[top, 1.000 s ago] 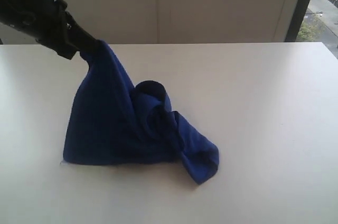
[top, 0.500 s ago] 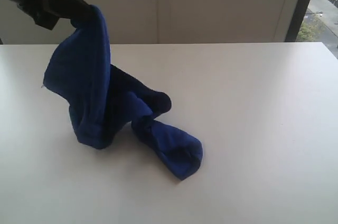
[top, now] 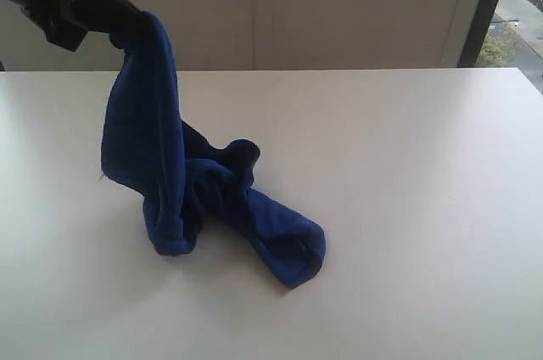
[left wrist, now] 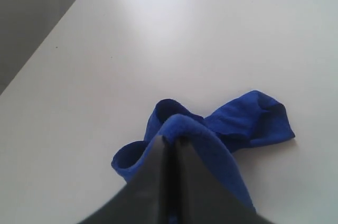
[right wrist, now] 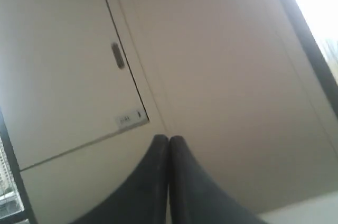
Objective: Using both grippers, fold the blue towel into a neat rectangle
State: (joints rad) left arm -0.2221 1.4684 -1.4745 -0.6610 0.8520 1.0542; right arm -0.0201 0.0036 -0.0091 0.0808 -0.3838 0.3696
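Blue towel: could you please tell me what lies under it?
Only the white table shows around the blue towel, whose bunched lower part rests on it while the left pincer holds one end aloft. Anything beneath the folds is covered.

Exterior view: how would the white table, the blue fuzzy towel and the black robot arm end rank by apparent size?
White tabletop, largest.
Deep-blue terry towel, second.
Black left gripper, smallest, though the frame edge cuts it off, so unsure.

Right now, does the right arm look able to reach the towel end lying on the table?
Probably yes: nothing stands around the lying end of the blue towel. But the right pincer is shut, aimed at a wall.
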